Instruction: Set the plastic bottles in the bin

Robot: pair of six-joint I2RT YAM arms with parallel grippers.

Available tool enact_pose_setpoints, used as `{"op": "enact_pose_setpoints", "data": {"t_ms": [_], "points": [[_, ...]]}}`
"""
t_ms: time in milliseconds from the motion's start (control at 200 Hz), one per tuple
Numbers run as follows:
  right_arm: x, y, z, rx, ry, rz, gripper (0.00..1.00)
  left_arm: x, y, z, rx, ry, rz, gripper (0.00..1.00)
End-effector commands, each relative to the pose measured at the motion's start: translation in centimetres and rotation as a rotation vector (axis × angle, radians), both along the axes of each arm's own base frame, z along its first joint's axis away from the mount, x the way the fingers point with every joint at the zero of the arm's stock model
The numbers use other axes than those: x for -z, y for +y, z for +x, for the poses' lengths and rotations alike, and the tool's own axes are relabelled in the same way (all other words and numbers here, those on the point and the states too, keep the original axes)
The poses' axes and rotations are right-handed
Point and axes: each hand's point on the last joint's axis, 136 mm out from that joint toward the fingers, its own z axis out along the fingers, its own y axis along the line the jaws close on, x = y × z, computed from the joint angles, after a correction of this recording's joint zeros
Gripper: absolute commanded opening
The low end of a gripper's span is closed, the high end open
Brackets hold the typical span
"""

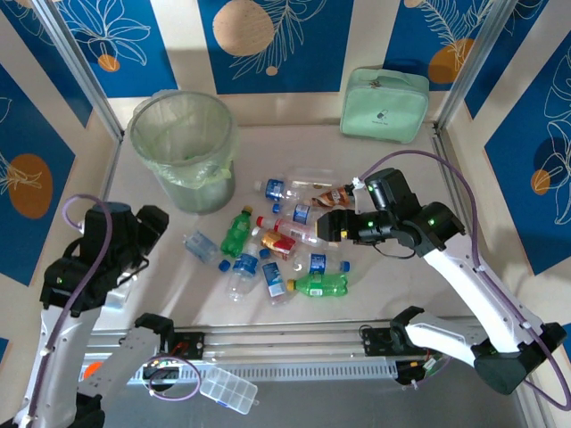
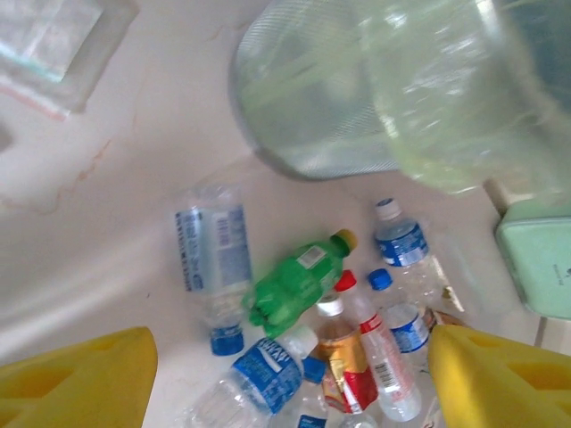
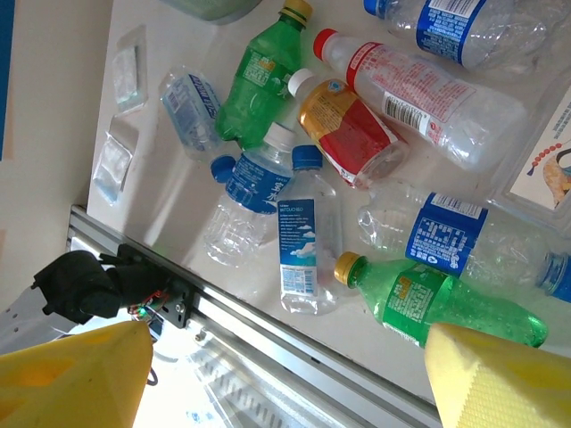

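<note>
Empty and agape: left gripper, right gripper. The plastic bottles look light, slick, crushable; pinch across a label.

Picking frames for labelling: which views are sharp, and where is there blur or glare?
Top external: sharp and evenly lit. Left wrist: soft throughout, the bin blurred and washed pale. Right wrist: crispest, the plastic bottles show readable labels, the table glares white.

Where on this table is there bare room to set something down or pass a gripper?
Bare tabletop lies between the round translucent bin, the mint-green zippered case and the clear and green plastic bottles. A narrower strip runs between those bottles and the near metal rail. The middle, under the bottles, is crowded.
</note>
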Motion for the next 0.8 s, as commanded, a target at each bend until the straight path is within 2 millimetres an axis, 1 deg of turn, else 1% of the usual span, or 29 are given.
{"op": "enact_pose_setpoints", "data": {"t_ms": [0,65,150,295,410,670,795], "points": [[-0.6,0.1,0.2,-0.006,-0.032,0.004,0.80,3.3,-0.5,-1.8,-0.010,0.096,-0.062,0.79],[-0.3,0.0,0.3,0.004,-0.026,-0.001,0.80,5.4,-0.9,-2.1,-0.019,0.142,-0.094,0.79],[0.2,-0.1,0.4,0.019,-0.016,-0.006,0.80,7.9,-1.3,-2.3,-0.042,0.191,-0.132,0.81],[0.5,-0.2,0.5,0.023,-0.009,-0.010,0.80,11.2,-2.1,-1.4,-0.057,0.247,-0.167,0.86],[0.6,-0.4,0.8,0.032,-0.005,-0.011,0.80,12.9,-2.5,-0.1,-0.067,0.266,-0.169,0.88],[0.8,-1.1,1.0,0.051,0.004,-0.021,0.81,16.4,-4.1,4.1,-0.070,0.315,-0.190,0.89],[0.9,-1.7,1.0,0.065,0.006,-0.024,0.81,17.6,-4.5,5.9,-0.063,0.335,-0.172,0.89]]}}
